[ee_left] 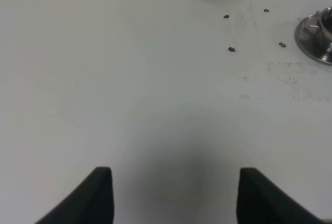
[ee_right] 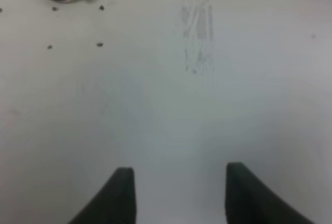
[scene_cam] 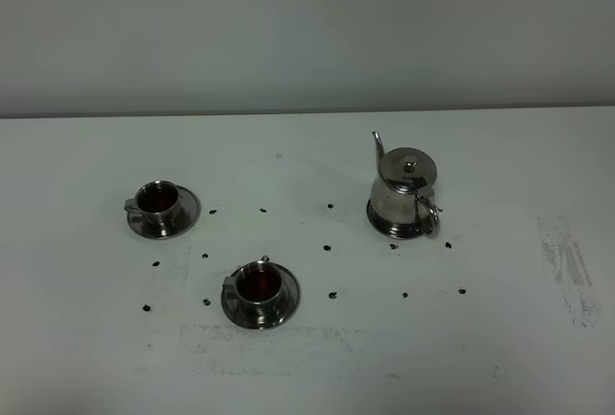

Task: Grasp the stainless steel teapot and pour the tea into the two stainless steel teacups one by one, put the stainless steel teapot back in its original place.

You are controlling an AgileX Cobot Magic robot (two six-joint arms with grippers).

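Stainless steel teapot [scene_cam: 404,194] stands upright on the right side of the white table [scene_cam: 77,357], lid on, thin spout pointing far-left, loop handle turned to the near-right. Neither arm shows in the high view. The two stainless steel teacups sit on saucers to the left: far-left cup [scene_cam: 159,206] and near-centre cup [scene_cam: 259,290], well apart from each other and from the pot. Both look dark reddish inside, so probably tea is already in them. Left gripper [ee_left: 175,182] has its claw spread, nothing between the fingers, bare table under it. Right gripper [ee_right: 179,177] is also spread and empty, with the pot's base just visible at the far edge of its view. Dark specks [scene_cam: 330,247] dot the table between the cups and the pot, and there is a scuff mark [scene_cam: 572,271] at the right. Risks: if the cups are already full, any more pouring overflows onto the saucers. The loop handle is thin and shiny, so an off-centre pinch could let the pot swing or slip and tip it over. The lid could also drop off on a steep tilt, and a stray spout could knock a light cup off its saucer.
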